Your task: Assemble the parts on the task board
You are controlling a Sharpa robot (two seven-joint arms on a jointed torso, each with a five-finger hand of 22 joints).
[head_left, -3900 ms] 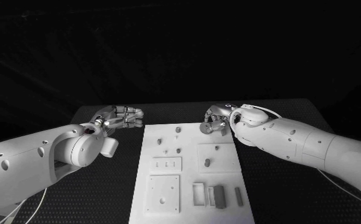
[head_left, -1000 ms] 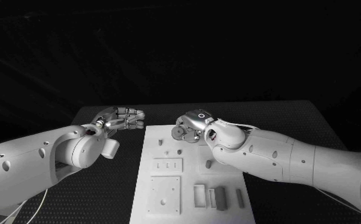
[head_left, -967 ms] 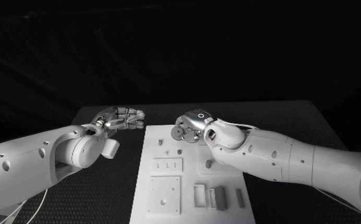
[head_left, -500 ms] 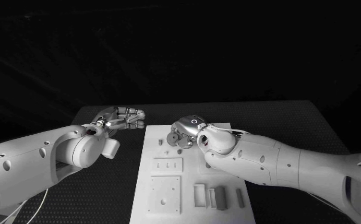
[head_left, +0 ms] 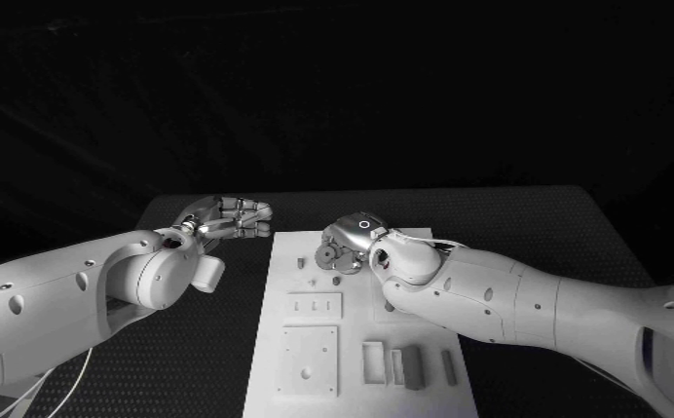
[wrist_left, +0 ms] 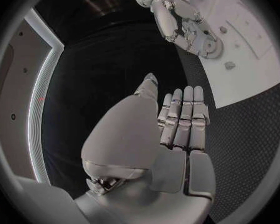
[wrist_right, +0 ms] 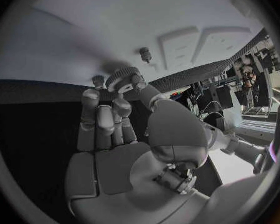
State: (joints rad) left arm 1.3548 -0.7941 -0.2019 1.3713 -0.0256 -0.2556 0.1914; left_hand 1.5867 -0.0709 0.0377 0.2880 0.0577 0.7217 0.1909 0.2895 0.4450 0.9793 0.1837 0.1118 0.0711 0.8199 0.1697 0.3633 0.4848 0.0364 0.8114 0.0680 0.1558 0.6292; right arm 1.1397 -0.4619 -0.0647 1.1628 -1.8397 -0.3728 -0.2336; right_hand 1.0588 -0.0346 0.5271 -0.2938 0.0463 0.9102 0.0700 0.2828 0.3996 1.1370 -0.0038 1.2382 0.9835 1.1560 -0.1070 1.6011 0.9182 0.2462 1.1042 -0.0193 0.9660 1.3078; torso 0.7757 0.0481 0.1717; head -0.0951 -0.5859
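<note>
Head view shows the right hand (head_left: pixel 347 246), pinching a small grey toothed gear (wrist_right: pixel 122 77), now carried from the far right corner of the white task board (head_left: pixel 320 340) over its far pegs, ready for seating, while the left hand (head_left: pixel 232 218) waits with fingers extended, empty

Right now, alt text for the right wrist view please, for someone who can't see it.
The right hand pinches a small toothed gear between thumb and a finger, just above the white task board. Two small pegs stand on the board beyond the gear, near two raised rectangular plates.
</note>
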